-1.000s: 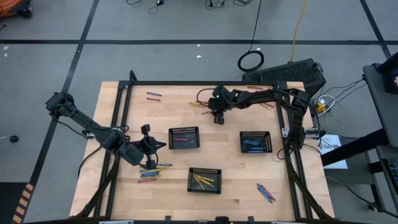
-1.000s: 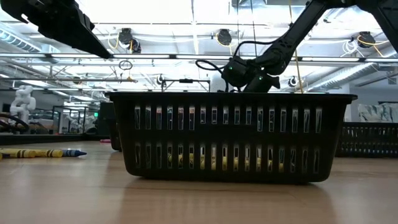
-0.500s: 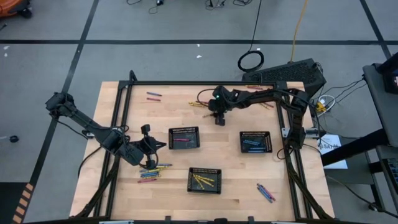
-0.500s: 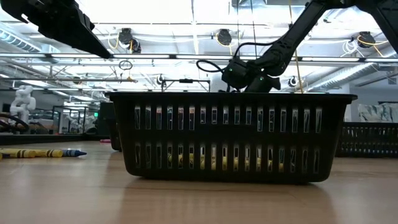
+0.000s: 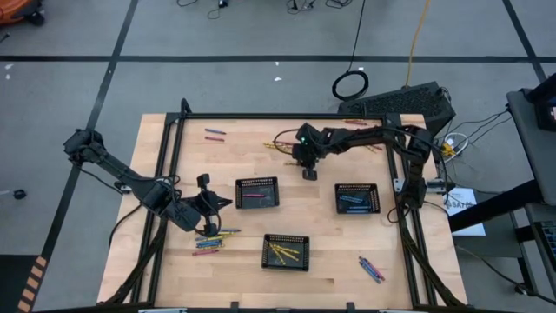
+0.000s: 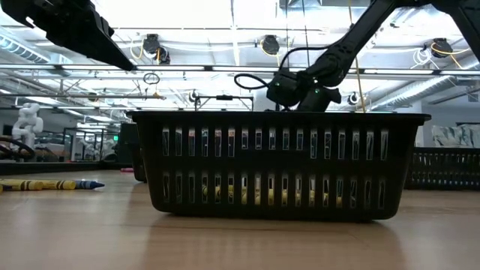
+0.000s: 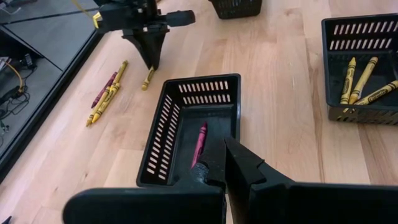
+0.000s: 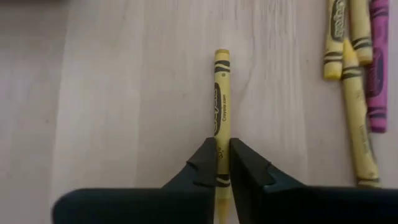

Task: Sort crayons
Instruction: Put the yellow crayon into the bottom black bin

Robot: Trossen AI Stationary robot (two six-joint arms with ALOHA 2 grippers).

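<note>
My right gripper (image 5: pixel 308 174) (image 8: pixel 222 149) stands at the far middle of the table, shut on a yellow crayon (image 8: pixel 221 93). More yellow and pink crayons (image 8: pixel 351 68) lie beside it. My left gripper (image 5: pixel 228 202) (image 7: pixel 225 149) is shut and empty, hovering at the left end of a black mesh tray (image 5: pixel 257 192) that holds a pink crayon (image 7: pixel 199 142). A second tray (image 5: pixel 358 197) holds blue crayons and a third (image 5: pixel 286 251) holds yellow ones. My right gripper pinches the yellow crayon between its two fingers, on the wrapped shaft (image 8: pixel 221 134) well back from the end that shows ahead. The fingers come from above, pointing down, one on each long side. Seen in the left wrist view, the crayon (image 7: pixel 148 78) appears to lie on the table.
Loose crayons lie in groups: near the left gripper (image 5: pixel 213 239), at the far left (image 5: pixel 215 133), at the far middle (image 5: pixel 276 148) and at the near right (image 5: pixel 371 269). A dark frame (image 5: pixel 178 130) borders the wooden table.
My right gripper has shifted a little toward the table's near edge, beside the far middle group of crayons.
</note>
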